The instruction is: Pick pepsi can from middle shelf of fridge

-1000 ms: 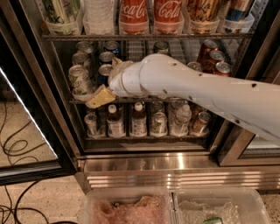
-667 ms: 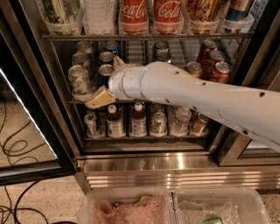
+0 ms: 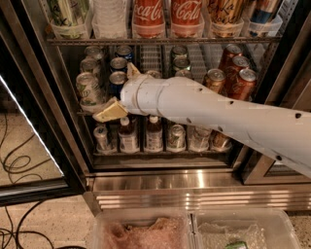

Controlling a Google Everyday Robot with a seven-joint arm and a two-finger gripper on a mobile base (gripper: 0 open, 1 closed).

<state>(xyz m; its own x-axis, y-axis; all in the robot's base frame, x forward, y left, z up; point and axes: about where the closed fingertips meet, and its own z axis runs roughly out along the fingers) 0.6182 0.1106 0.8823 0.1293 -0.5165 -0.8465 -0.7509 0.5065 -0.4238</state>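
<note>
The fridge (image 3: 57, 127) stands open. Its middle shelf (image 3: 151, 57) holds lanes of cans. Dark blue pepsi cans (image 3: 116, 79) stand in the second lane from the left, with green cans (image 3: 87, 87) to their left and orange-red cans (image 3: 241, 80) at the right. My gripper (image 3: 121, 91) reaches into the shelf at the front pepsi can. It is open: one yellowish finger (image 3: 111, 111) sits low in front of the can, the other (image 3: 132, 71) beside its top right. My white arm (image 3: 209, 109) hides the middle lanes.
Coca-Cola cans (image 3: 146, 14) stand on the top rack, small bottles (image 3: 129, 138) and cans on the lower rack. A ribbed steel base (image 3: 194, 187) lies below. Two clear bins (image 3: 146, 231) sit on the floor in front. The glass door (image 3: 29, 126) and cables (image 3: 19, 165) are at the left.
My forearm has dropped lower, uncovering the orange-red cans at the right. The gripper has stayed at the front pepsi can, shifting only slightly.
</note>
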